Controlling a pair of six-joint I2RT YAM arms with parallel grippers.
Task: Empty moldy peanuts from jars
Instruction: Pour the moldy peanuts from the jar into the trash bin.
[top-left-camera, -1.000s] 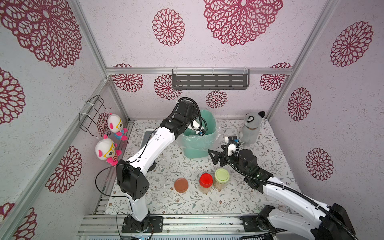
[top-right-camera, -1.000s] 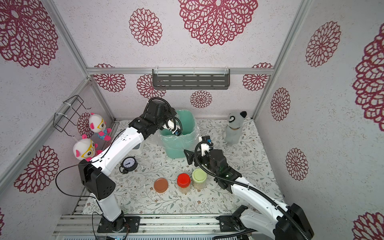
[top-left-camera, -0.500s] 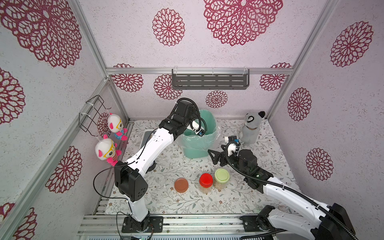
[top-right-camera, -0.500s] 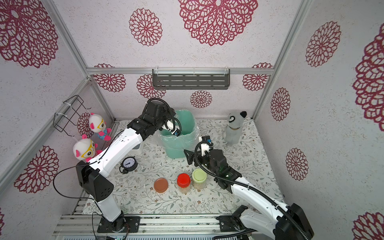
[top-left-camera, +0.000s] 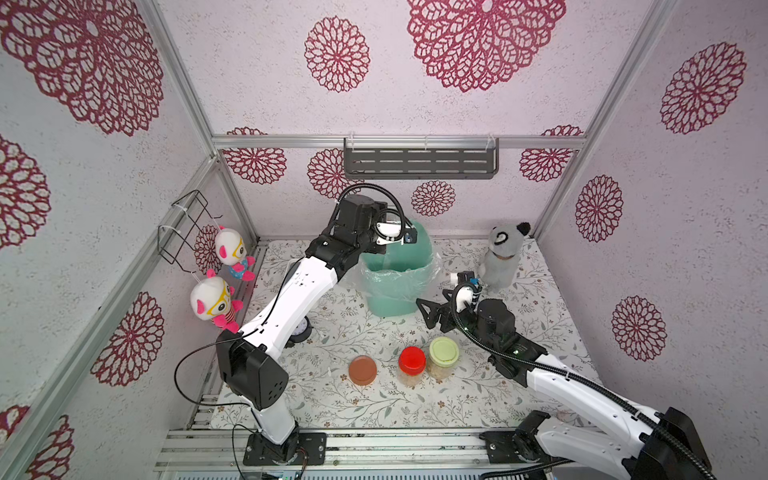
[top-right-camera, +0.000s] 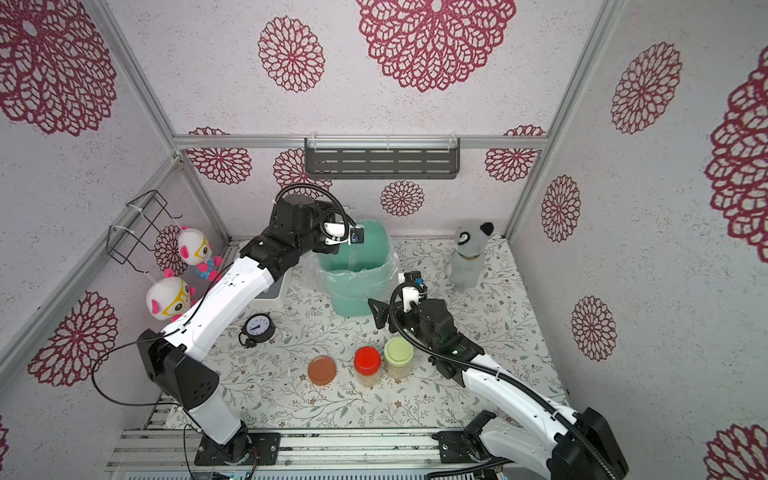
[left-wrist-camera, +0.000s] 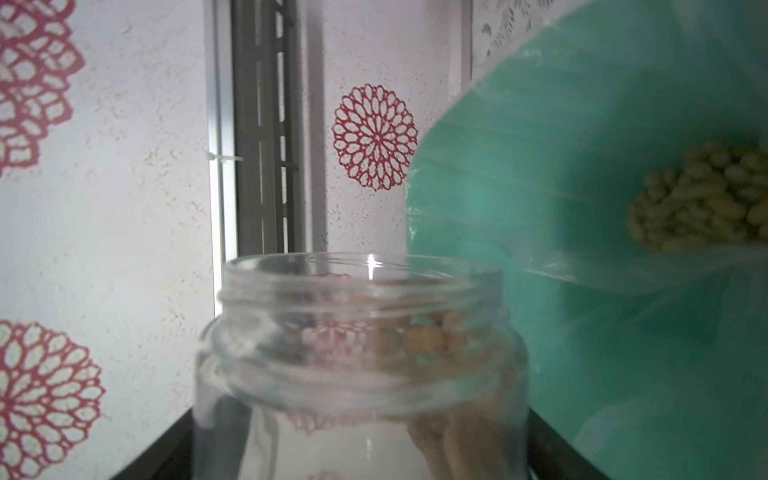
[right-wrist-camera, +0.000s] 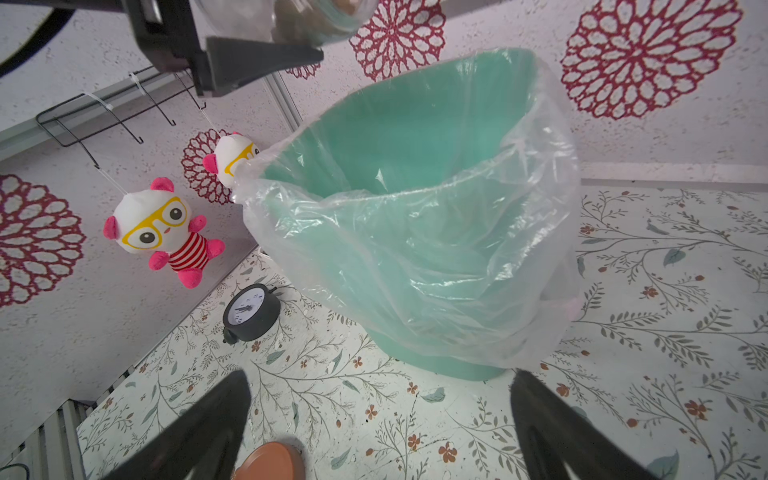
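Operator: Can any writing be read?

Observer: Numerals are seen on the dial of the black alarm clock (right-wrist-camera: 250, 312), but they are too small to be made out.

Operator: How is the left end effector set?

Observer: The left end effector (left-wrist-camera: 357, 436) is clamped around a lidless clear jar (left-wrist-camera: 361, 332), which is tipped on its side above the rim of the liner-wrapped mint-green bin (top-left-camera: 390, 299). Moldy peanuts (left-wrist-camera: 706, 199) are heaped at the bottom of the bin, and a few more are seen inside the tipped jar.

Operator: And the right one?

Observer: The right end effector (right-wrist-camera: 380, 415) is spread wide and nothing is gripped. It is poised above the surface (top-left-camera: 353, 403), just beside the bin. A brown lid (top-left-camera: 363, 370) is laid flat on the surface. Next to it a red-lidded jar (top-left-camera: 412, 360) and a green-lidded jar (top-left-camera: 444, 351) are stood upright, with peanuts visible through their walls.
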